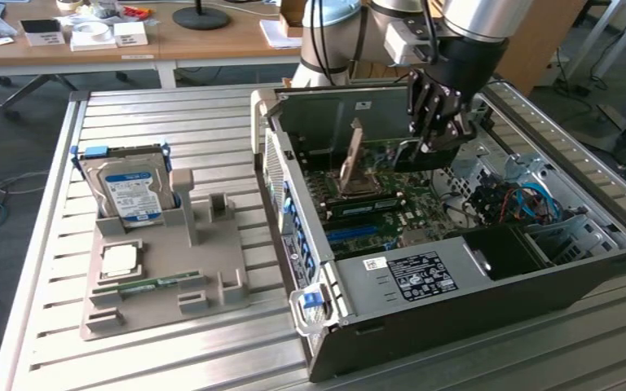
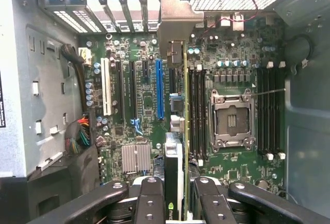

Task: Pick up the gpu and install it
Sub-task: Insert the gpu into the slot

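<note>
Item 1, gripper [image 1: 438, 138]: it sits at about 1 o'clock in the exterior view, reaching down into the open computer case [image 1: 574, 269]. The claw is closed most of the way. In the wrist view its two black fingers [image 2: 149, 198] press on either face of a thin card, with only the card's thickness between them.

Item 2, gpu [image 1: 420, 156]: it is held in the claw and hangs edge-down below the fingertips inside the case, its dark face showing in the exterior view. In the wrist view the gpu [image 2: 175, 167] is seen edge-on over the motherboard [image 2: 144, 95], in the strip between the blue slot [image 2: 159, 90] and the memory slots beside the CPU socket [image 2: 229, 121]. Whether its lower edge touches the board cannot be determined.

Item 3, grey holder tray [image 1: 209, 277]: it lies on the slatted metal table [image 1: 182, 122] at about 9 o'clock from the case, just beside it. A hard drive [image 1: 128, 191] stands upright at the tray's 11 o'clock corner. A square processor chip [image 1: 120, 259] lies flat below the drive, and a green memory stick [image 1: 144, 285] lies flat just beyond the chip toward 6 o'clock.
</note>
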Tool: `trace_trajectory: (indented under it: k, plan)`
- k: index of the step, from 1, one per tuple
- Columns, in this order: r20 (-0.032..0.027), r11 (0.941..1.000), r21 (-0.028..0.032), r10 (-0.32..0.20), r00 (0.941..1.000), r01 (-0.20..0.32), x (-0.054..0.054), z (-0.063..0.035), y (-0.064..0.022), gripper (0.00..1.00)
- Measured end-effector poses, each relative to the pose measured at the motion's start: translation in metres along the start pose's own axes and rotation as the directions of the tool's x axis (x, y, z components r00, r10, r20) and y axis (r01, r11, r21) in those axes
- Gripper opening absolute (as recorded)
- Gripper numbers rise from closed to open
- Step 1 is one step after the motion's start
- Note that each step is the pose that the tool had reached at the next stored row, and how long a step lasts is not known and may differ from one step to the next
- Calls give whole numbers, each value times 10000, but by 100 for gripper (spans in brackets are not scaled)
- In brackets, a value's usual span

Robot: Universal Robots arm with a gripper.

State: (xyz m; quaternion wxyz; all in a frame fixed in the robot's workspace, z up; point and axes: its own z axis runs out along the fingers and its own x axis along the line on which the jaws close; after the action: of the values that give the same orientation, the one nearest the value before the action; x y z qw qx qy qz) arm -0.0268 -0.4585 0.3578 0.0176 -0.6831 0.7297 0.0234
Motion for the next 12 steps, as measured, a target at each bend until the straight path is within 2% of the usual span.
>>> trace_trajectory:
  k: [5, 12]
  plan:
    - [-1, 10000, -4, -61, 10000, 61, 5, 23, 41, 27]
    - [-5, 9999, -10, -142, 9999, 142, 7, 58, 41, 27]
